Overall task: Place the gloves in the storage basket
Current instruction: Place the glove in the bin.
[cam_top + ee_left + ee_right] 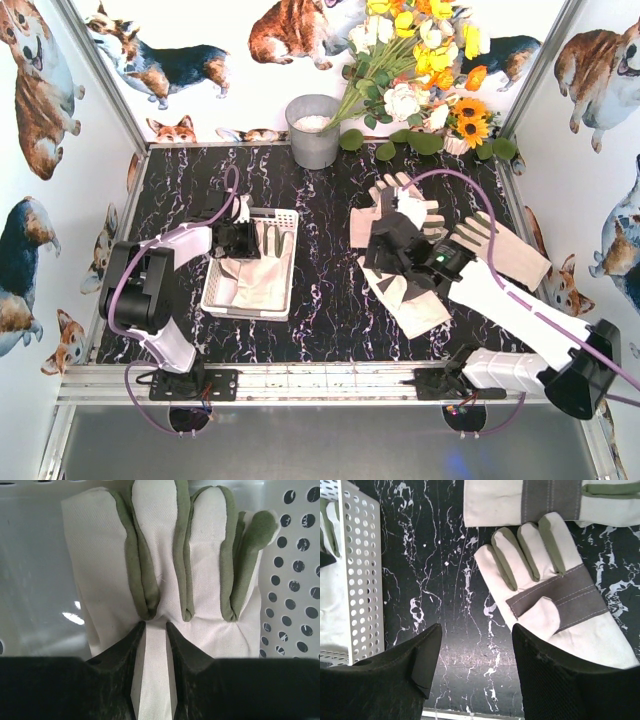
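Gloves (505, 250) lay in two places. One glove (165, 570) was flat inside the basket (291, 262), with its fingers toward the far wall of the basket. Several others were spread on the table (330, 290) to the right of the basket, apart from it. The left gripper (156, 625) was down inside the basket with its jaws almost closed, and a narrow fold of the glove's white cloth was pinched between them. The right gripper (477, 630) hung over the table to the right of the basket, jaws wide apart and holding nothing. The nearest loose glove (555, 610) lay with its grey patch upward, partly under one finger.
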